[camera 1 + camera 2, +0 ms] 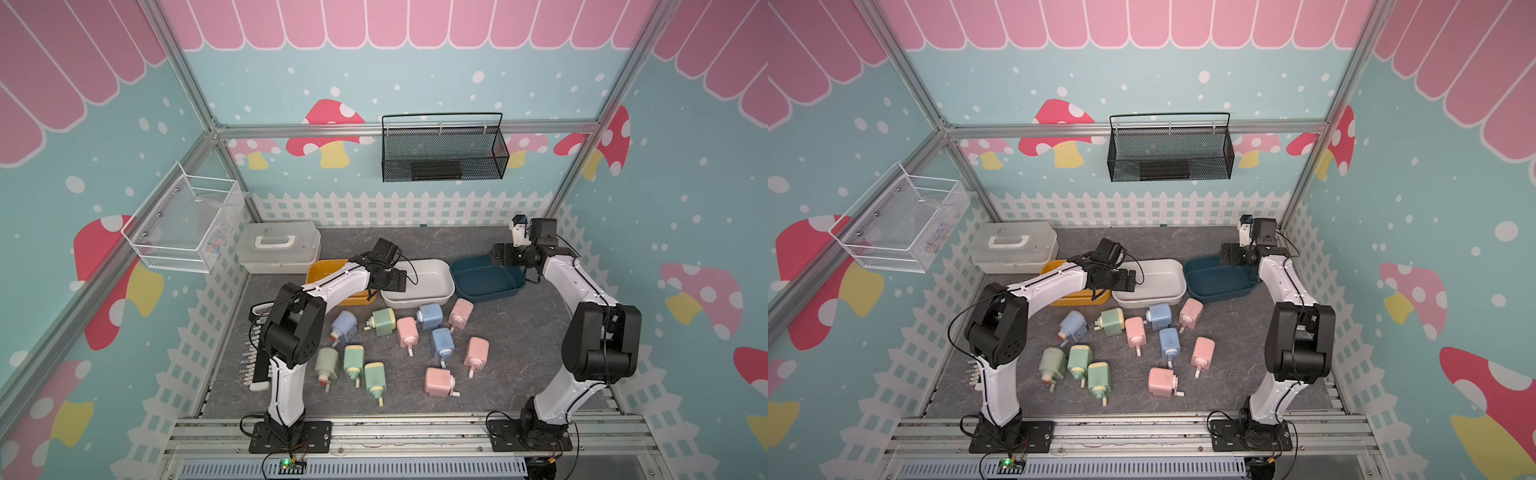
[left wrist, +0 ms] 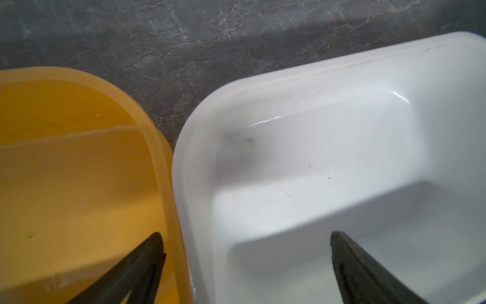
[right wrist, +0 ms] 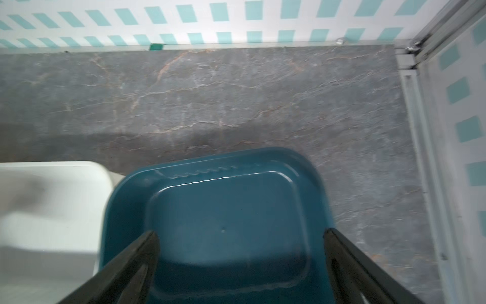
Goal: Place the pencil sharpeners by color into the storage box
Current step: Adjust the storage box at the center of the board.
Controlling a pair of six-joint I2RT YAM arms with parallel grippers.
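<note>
Left gripper (image 2: 246,235) spread over white bin (image 2: 342,65), right gripper (image 3: 239,231) spread over blue bin (image 3: 210,161), pencil sharpeners (image 1: 442,344) apart from both

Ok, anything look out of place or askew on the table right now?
Nothing looks spilled or damaged. The dark blue plastic bin sits skewed compared with the white plastic bin beside it. A black-and-white bar tool with side pegs lies at the table's left edge, partly under the left arm.
</note>
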